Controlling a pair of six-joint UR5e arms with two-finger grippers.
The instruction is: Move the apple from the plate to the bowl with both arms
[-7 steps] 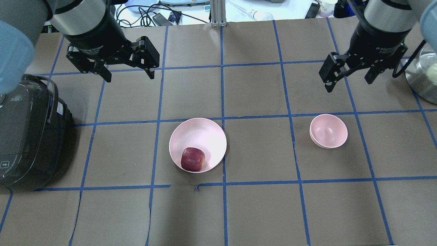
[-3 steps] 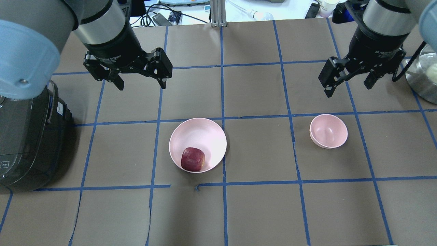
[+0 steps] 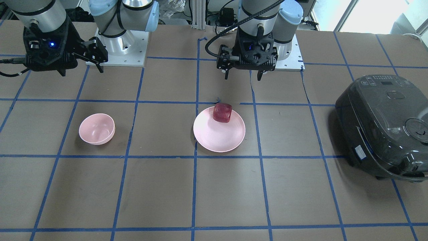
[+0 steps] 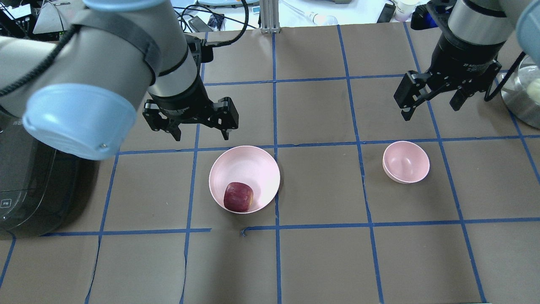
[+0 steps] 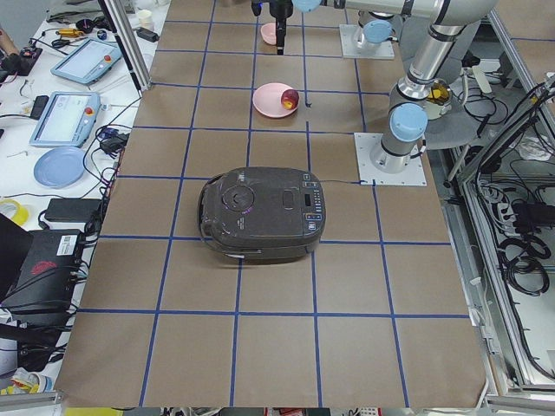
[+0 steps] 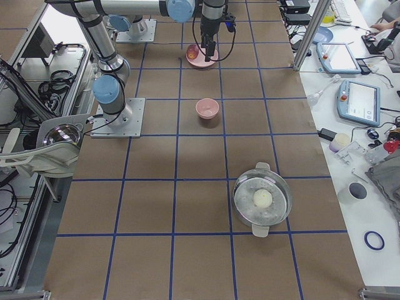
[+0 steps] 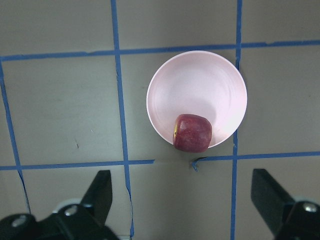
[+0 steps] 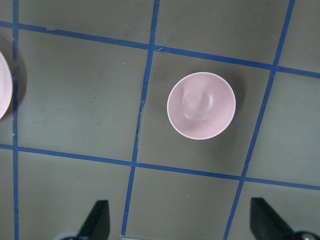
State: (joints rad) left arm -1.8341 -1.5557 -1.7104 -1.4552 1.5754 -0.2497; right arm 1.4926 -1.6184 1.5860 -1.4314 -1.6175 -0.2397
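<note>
The dark red apple (image 4: pixel 238 196) lies on the near-left part of the pale pink plate (image 4: pixel 249 166) at the table's middle. It also shows in the front view (image 3: pixel 222 112) and the left wrist view (image 7: pixel 192 132). My left gripper (image 4: pixel 201 136) is open and empty, hanging high above the table. The small pink bowl (image 4: pixel 406 162) stands empty to the right. My right gripper (image 4: pixel 430 110) is open and empty, above the table beyond the bowl. The right wrist view looks down on the bowl (image 8: pixel 201 105).
A black rice cooker (image 4: pixel 29 177) stands at the table's left edge. A steel pot (image 4: pixel 523 93) with a pale round thing inside sits at the right edge. Blue tape lines grid the brown table. The arm bases (image 3: pixel 120 47) stand along the robot's side.
My left arm has swung from the far left toward the plate, its open gripper still high above the table. The right gripper has barely shifted. Apple, plate and bowl have not moved.
</note>
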